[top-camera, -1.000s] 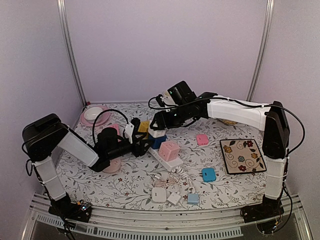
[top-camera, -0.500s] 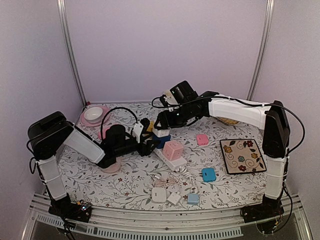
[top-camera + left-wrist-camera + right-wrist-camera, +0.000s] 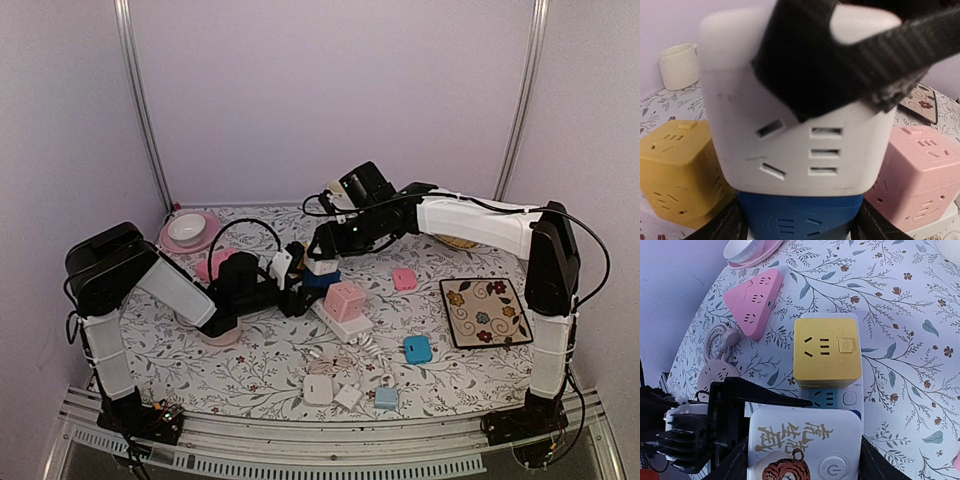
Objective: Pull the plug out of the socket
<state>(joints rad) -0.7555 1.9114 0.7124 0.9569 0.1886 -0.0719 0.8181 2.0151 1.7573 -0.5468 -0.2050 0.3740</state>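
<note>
My right claw (image 3: 802, 462) pinches the white plug (image 3: 805, 440), which sits atop a blue block (image 3: 800, 220) on the strip (image 3: 347, 324) mid-table. My left claw (image 3: 800, 231) straddles that block; whether it is gripping, I cannot tell.

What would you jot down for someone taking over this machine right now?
Right gripper: shut on the white cube plug with a tiger sticker, from above.
Left gripper: open, straddling the blue cube socket beneath it.
The stack sits on the white power strip, between a yellow cube and a pink cube.
Done: both arms in place.
To do: brace the blue cube, pull the white plug off.
</note>
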